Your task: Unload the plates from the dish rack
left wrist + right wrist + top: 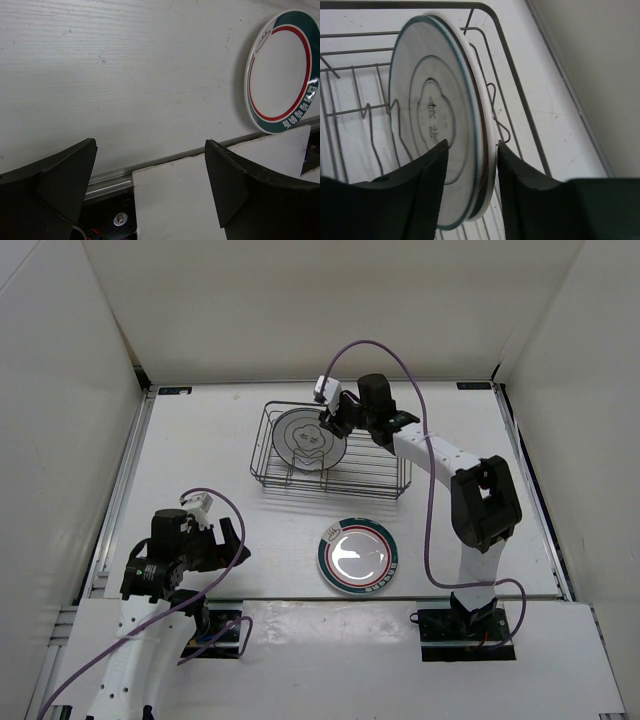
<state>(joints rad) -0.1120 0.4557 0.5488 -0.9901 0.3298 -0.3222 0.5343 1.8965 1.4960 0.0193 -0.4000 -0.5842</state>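
Two plates in rack (380, 475): grey plate (430, 125) and white plate (488, 135) stand on edge, close together, in its left part.
Right fingers (432, 170): apart, one on each side of both rims; whether they press, I cannot tell.
Axis: plate faces run along the fingers, so I judge a straight lift suits.
Teal plate (358, 556): flat on surface (200, 460), near the rack.
Left fingers (60, 180): wide apart, empty, well apart from rack.

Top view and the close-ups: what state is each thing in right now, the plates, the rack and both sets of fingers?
Teal-banded plate: flat on the table, outside the dish rack.
Grey plate: standing on edge in the dish rack.
White plate: standing right behind it.
Left fingers: open, holding nothing.
Right fingers: apart, straddling both standing plates' rims; grip unclear.
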